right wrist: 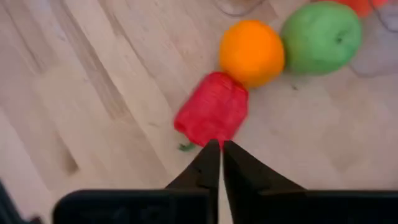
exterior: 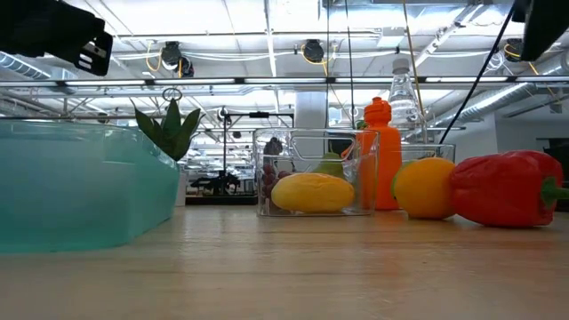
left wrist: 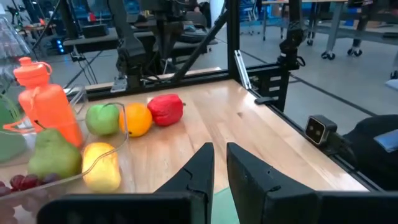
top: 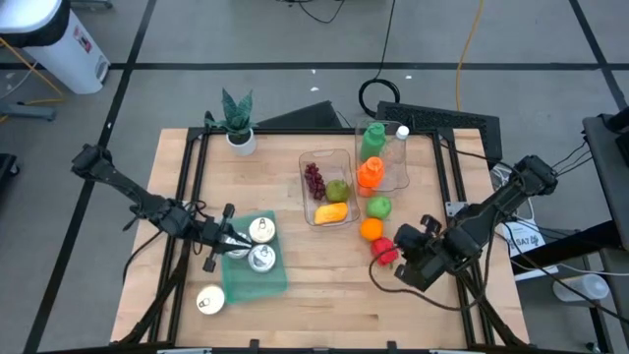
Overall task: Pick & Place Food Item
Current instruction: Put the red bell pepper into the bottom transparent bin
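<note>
The whole wooden slatted table (top: pixel 324 265) is being viewed from straight overhead. A level, table-height view is being taken across it toward the room. The glossy red bell pepper (right wrist: pixel 212 110) is being looked down on closely, just ahead of the right gripper (right wrist: pixel 221 149). Past the left gripper (left wrist: pixel 219 155), the same pepper is being seen farther off.

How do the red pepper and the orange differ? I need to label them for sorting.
The red pepper is red, blocky and lies on its side with a green stem; the orange is orange, round and smooth. The pepper looks larger than the orange. Both lie loose on the wooden table, side by side and touching.
</note>
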